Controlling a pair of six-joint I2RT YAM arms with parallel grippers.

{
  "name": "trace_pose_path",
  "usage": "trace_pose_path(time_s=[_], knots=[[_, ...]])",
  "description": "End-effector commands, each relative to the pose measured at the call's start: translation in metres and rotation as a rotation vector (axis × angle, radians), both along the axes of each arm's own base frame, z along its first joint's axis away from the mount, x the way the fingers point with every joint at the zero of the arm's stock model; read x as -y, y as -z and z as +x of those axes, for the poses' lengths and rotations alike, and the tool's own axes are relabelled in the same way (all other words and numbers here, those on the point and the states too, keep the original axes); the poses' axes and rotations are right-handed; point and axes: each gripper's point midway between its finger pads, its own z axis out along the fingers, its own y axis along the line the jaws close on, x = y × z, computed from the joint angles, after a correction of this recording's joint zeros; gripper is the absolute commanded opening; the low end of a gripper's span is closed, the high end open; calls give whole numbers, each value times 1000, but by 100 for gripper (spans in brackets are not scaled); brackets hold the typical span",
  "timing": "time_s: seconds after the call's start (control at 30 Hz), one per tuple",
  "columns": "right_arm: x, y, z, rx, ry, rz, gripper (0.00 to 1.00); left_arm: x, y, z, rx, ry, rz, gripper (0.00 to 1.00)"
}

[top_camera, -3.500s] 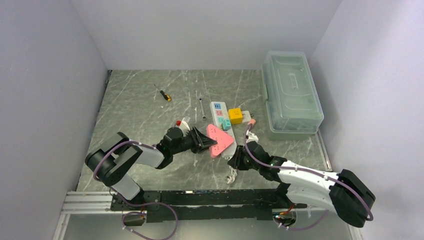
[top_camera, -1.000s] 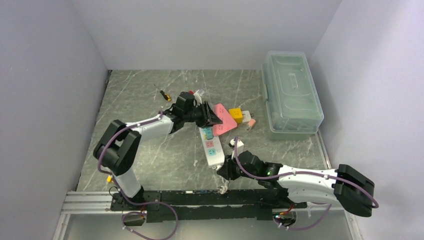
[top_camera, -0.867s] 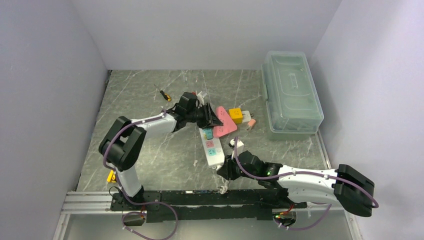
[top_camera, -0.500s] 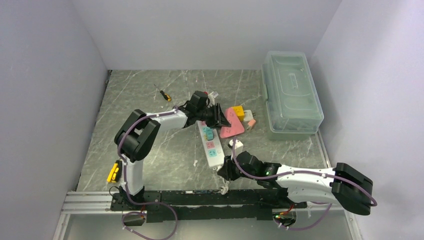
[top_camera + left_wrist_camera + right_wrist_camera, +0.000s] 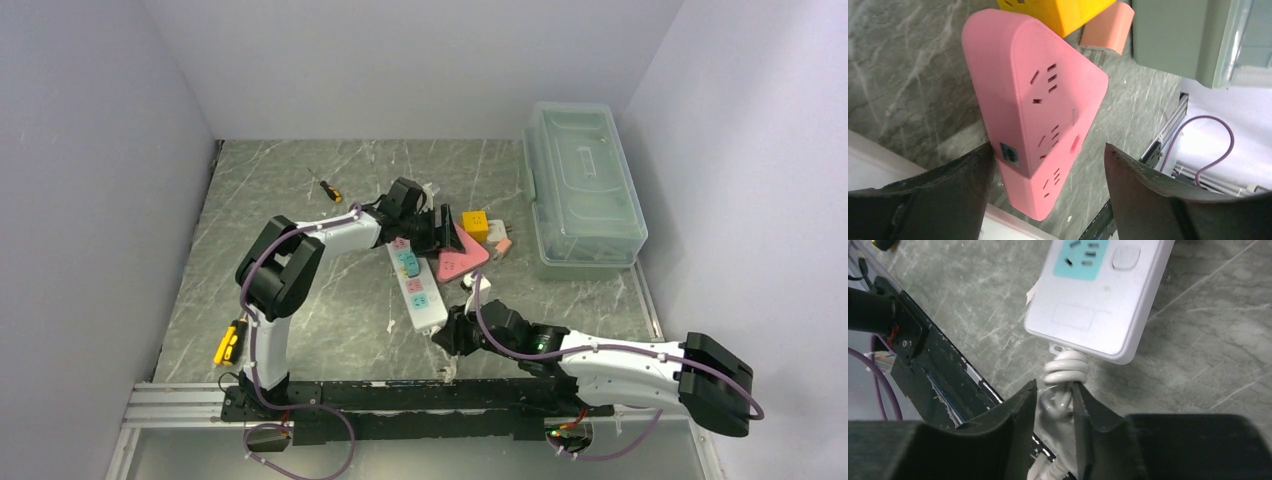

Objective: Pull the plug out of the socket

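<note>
The plug is a pink triangular block lying on the table just right of the socket's far end. In the left wrist view the plug sits between my left fingers. It touches the left finger and a wide gap separates it from the other. My left gripper is open. The socket is a long white strip with coloured faces lying flat. My right gripper is shut on the socket's white cord at its near end.
A yellow cube adapter and a small pink adapter lie just beyond the plug. A translucent lidded box stands at the right. A screwdriver lies far left, a yellow-black tool near left, and the black rail lines the near edge.
My left arm swung outward and slightly right with the pink plug, set it down beside the yellow cube, and its jaws opened. The right gripper kept its hold on the cord.
</note>
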Motion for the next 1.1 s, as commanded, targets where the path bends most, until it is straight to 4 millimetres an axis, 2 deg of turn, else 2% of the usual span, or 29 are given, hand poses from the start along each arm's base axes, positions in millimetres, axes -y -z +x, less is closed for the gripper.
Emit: trace_pose_path(time_s=[0.0, 0.07, 0.2, 0.27, 0.43, 0.53, 0.7, 0.83, 0.87, 1.0, 1.07], knots=[[-7, -34, 15, 76, 51, 86, 42, 0, -24, 7, 51, 4, 25, 84], [-5, -36, 15, 79, 55, 87, 53, 1, -41, 10, 77, 7, 16, 99], [-1, -40, 17, 90, 72, 76, 73, 1, -82, 14, 145, 20, -16, 100], [3, -44, 19, 100, 82, 63, 79, -7, -100, 15, 166, 14, -22, 100], [12, -68, 28, 151, 124, 42, 90, -53, -146, 21, 271, -63, 16, 100], [16, -87, 37, 172, 168, 27, 91, -90, -159, 25, 302, -118, 58, 100], [13, -105, 60, 166, 216, -40, 88, -159, -150, 33, 297, -236, 152, 100], [1, -102, 85, 116, 212, -86, 80, -207, -126, 36, 292, -342, 201, 100], [-3, -100, 90, 108, 208, -101, 79, -218, -114, 34, 275, -363, 214, 100], [-24, -84, 108, 80, 179, -223, 74, -243, -91, 45, 190, -409, 186, 100], [-34, -80, 116, 65, 186, -266, 70, -233, -89, 48, 136, -365, 97, 100]])
